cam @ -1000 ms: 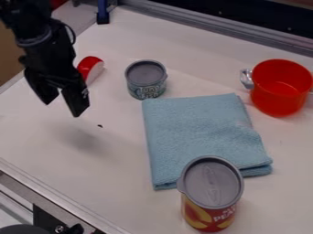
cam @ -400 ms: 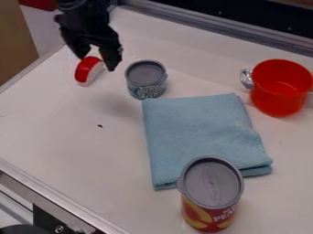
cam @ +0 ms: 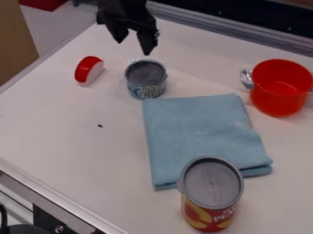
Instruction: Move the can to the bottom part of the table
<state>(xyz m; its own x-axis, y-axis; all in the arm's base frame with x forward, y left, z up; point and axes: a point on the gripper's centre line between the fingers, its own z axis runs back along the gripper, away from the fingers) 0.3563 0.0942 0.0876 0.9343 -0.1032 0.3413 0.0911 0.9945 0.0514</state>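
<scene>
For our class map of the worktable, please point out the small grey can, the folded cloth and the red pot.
small grey can (cam: 147,78): camera view, upper side
folded cloth (cam: 198,135): camera view, middle
red pot (cam: 278,103): camera view, outer wall

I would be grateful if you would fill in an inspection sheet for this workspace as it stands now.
Surface: white table, one small dark speck left of the cloth.
Job's things: small can upright behind the folded cloth, likely the one to move; not yet at the table's bottom part.
Clutter: folded blue cloth mid-table; large can upright at its near edge; red pot at right; red-and-white piece left of the small can.
Gripper: black gripper hangs beyond the small can, jaws open, holding nothing.
Cables: black curved strand at lower left, possibly a cable.
Surroundings: metal rail along the far edge; brown panel at upper left.
</scene>
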